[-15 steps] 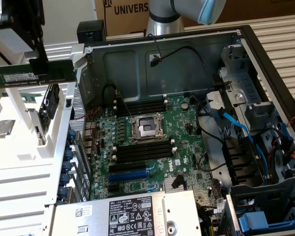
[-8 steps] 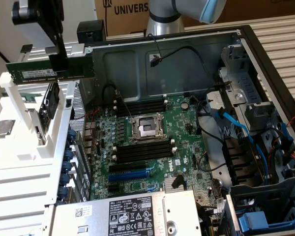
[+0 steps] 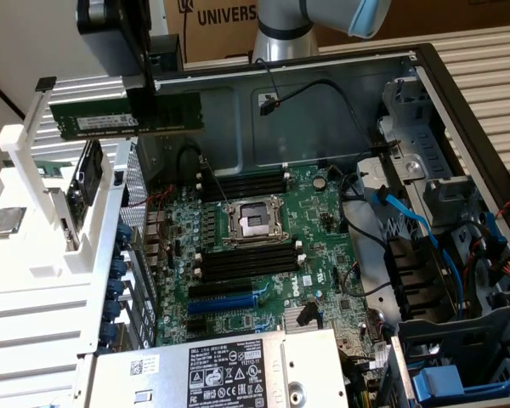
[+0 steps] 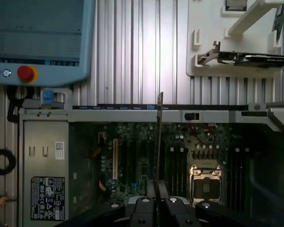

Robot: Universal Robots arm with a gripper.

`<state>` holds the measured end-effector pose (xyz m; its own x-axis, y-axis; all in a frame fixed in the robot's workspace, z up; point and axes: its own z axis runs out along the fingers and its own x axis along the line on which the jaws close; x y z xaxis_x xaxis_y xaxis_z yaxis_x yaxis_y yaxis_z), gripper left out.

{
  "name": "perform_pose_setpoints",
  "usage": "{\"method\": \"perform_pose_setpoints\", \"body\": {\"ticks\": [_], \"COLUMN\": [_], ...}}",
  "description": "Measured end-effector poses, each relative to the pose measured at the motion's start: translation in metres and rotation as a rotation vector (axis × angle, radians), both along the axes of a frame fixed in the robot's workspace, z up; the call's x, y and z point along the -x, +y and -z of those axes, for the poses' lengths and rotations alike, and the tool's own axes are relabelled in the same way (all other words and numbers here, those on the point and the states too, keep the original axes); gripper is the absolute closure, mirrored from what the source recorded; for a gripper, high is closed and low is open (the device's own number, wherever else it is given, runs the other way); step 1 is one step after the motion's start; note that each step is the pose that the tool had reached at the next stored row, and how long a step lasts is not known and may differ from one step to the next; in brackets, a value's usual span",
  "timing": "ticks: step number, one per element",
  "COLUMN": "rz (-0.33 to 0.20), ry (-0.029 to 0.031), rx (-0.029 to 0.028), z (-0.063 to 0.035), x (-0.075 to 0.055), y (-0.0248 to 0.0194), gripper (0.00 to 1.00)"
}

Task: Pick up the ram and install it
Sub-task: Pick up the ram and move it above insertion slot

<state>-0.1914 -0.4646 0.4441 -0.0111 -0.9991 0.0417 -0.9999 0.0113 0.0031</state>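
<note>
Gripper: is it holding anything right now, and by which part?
Yes. The gripper holds the ram by its upper long edge, near mid-length, above the open case.

Green ram [image 3: 123,116] with white label, held in black pincer [image 3: 142,85]. Green motherboard [image 3: 263,255], blue expansion slot [image 3: 223,303], white rack [image 3: 42,255].

Exterior view looked steeply down, close, into the open computer case [image 3: 425,76]; motherboard [image 3: 263,246] at centre, white rack [image 3: 34,255] at 9 o'clock; wrist view looked straight down from higher; both shared the motherboard [image 4: 146,161] and rack [image 4: 208,38].
</note>
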Motion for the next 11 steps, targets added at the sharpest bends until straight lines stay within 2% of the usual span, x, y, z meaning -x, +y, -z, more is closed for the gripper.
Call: {"method": "perform_pose_setpoints", "body": {"ticks": [5, 8, 9, 10, 11], "rz": [0.0, 0.0, 0.0, 0.0, 0.0], "ry": [0.0005, 0.0006, 0.0005, 0.0006, 0.0005], "rx": [0.0, 0.0001, -0.0001, -0.0005, -0.0016], "z": [0.0012, 0.0025, 0.0032, 0.0054, 0.0117], "x": [-0.023, -0.034, -0.035, -0.038, -0.044], "y": [0.0012, 0.0067, 0.0097, 0.0167, 0.0304], "gripper": [0.86, 0.86, 0.86, 0.86, 0.86]}}
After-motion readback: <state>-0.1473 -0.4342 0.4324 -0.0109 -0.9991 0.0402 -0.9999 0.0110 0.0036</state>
